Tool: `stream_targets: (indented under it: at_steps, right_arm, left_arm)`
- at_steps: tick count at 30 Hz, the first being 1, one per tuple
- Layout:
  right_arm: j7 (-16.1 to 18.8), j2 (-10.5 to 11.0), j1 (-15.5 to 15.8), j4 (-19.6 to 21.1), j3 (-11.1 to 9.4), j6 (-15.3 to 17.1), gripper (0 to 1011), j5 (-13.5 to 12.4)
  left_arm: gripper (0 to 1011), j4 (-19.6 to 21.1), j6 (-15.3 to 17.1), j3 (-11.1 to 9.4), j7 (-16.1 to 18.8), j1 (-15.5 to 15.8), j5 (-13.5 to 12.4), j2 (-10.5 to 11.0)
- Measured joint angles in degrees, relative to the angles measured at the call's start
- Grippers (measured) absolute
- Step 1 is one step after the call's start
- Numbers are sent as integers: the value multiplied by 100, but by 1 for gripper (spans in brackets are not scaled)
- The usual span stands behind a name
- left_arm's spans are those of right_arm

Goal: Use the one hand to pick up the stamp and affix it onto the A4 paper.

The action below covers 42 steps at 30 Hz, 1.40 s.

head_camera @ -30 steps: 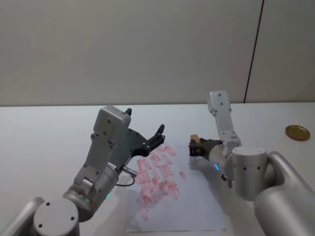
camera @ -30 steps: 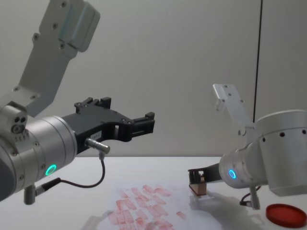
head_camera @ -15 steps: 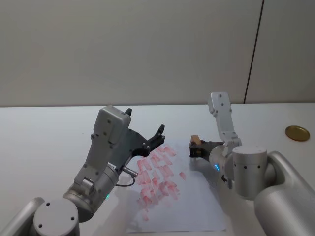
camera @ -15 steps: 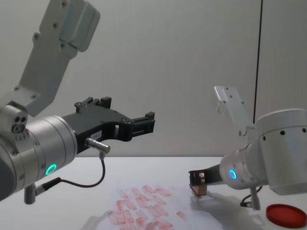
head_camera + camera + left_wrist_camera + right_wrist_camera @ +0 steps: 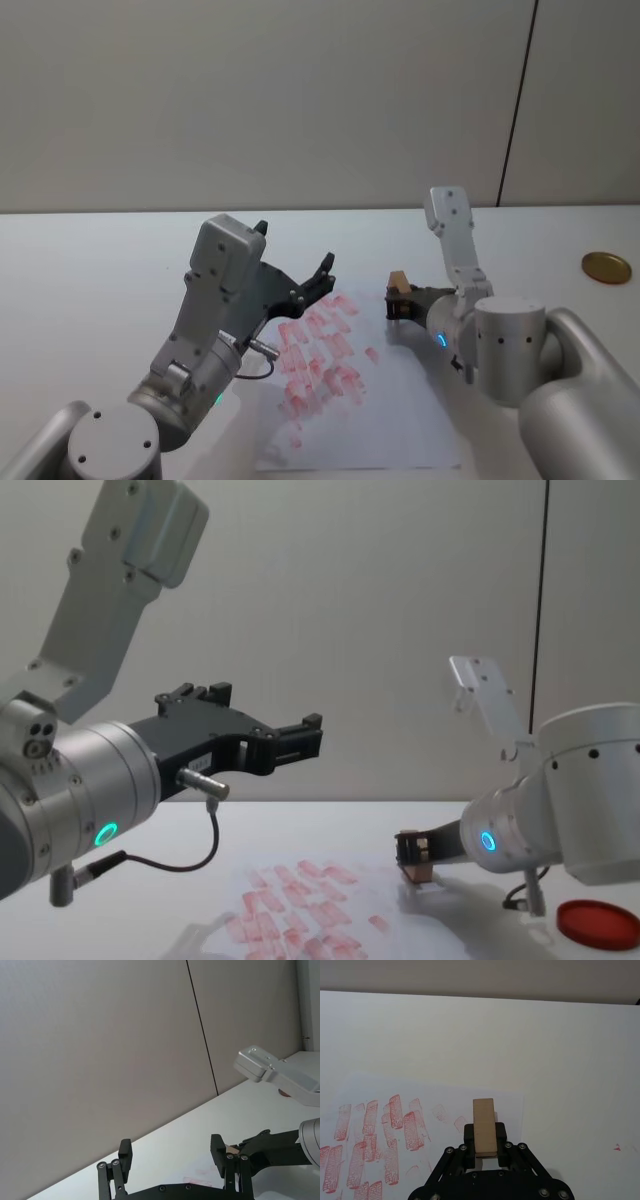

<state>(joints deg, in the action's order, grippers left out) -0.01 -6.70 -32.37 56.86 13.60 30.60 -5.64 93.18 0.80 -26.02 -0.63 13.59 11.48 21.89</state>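
My right gripper [image 5: 397, 301] is shut on the stamp [image 5: 398, 280], a small tan wooden block with a reddish underside [image 5: 416, 874]. In the right wrist view the stamp [image 5: 484, 1125] sits between the black fingers [image 5: 468, 1133], pointing at the far edge of the A4 paper [image 5: 445, 1102]. The stamp hangs low over the far right corner of the A4 paper [image 5: 380, 410], to the right of the rows of pinkish-red prints. I cannot tell if it touches the sheet. My left gripper [image 5: 294, 247] is open and held high over the paper's left side, empty.
A flat red round pad [image 5: 597, 925] lies on the table to the right of my right gripper. A gold round disc [image 5: 606, 267] lies at the far right of the table. A cable with a metal plug [image 5: 200, 785] hangs off my left arm.
My right gripper with the stamp has barely moved. The left arm has not moved.
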Motion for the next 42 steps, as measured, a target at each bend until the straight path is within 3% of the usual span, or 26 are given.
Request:
stream_targets:
  at_steps: [12,26,32,42]
  right_arm:
    - [-42,89,261,655,12,-179,214,144]
    - [-111,224,646,2050,-4,-367,216,227]
    - [-216,307,854,2538,-67,-183,216,150]
    - [-424,425,1150,2941,-193,245,216,-59]
  left_arm:
    - [993,0,0,0,0,0,0,0]
    - [993,0,0,0,0,0,0,0]
    - [993,0,0,0,0,0,0,0]
    - [993,0,0,0,0,0,0,0]
